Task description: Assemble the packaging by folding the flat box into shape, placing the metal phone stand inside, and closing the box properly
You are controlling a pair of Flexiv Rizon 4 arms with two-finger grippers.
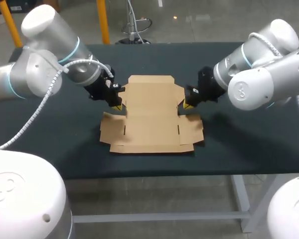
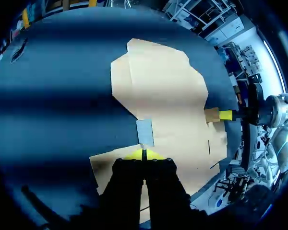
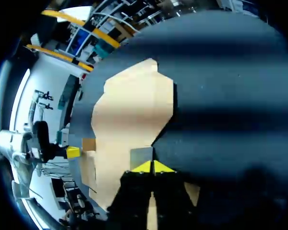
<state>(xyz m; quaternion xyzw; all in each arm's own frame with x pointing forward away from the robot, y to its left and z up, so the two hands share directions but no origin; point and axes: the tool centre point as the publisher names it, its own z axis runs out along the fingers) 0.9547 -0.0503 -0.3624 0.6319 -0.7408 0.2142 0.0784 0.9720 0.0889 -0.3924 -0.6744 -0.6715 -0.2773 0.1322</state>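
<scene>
Brown cardboard, logged as the flat box (image 1: 150,117): spread open across the middle of the dark table (image 1: 249,144), nearly every panel down flat. Found left gripper (image 1: 117,106) at the box's left edge and right gripper (image 1: 188,105) at its right edge, facing one another across the central panel. Noted in the left wrist view yellow tips pressed together, only a hairline between, beside the foot of the left side tab (image 2: 145,133), that tab standing up just ahead of the tips. Noted the same from the right wrist: tips closed tight beside the right side tab (image 3: 141,155), likewise raised off the table. Searched all three views for the metal phone stand; found none, so could not place it. Judged the work to be at its opening step, folding the box into shape: no wall erected, no lid formed, nothing inside. Judged the next move to call for swinging both tabs up and inward along their creases, the two arms matched in pace to avoid skidding or twisting the sheet. Also judged a push firm enough to fold yet gentle enough to spare the thin card to be needed, with the long side panels to be raised afterwards.
</scene>
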